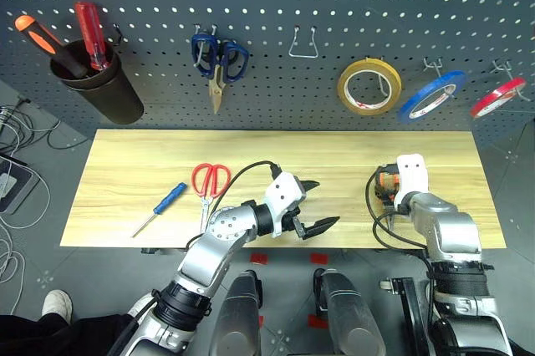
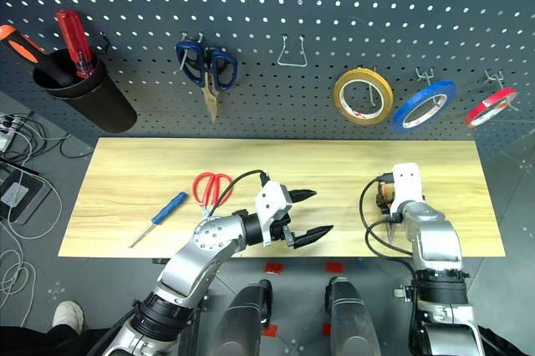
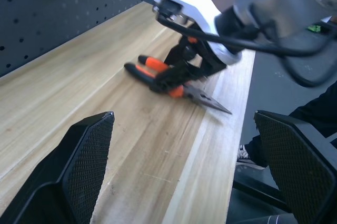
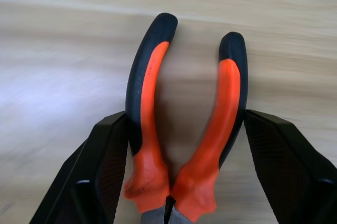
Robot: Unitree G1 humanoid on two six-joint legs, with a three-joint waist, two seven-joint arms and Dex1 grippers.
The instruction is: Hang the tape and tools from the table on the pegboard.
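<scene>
Right gripper [image 4: 181,145] is pinching both handles of orange-and-black pliers [image 4: 179,129] on table [image 1: 125,172]; left gripper [image 1: 311,204] is hovering spread.

The right claw [image 3: 181,71] straddles the orange-and-black pliers [image 3: 174,79] lying on the wooden table [image 3: 79,92].

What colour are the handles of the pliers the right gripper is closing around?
Orange with black outer edges and tips on the pliers; clearest in the right wrist view.

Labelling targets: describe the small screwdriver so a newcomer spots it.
On the wooden table, look near the front-left edge, left of the red-handled scissors. The screwdriver lies flat and diagonal; it is the only blue-handled tool on the tabletop.
</scene>
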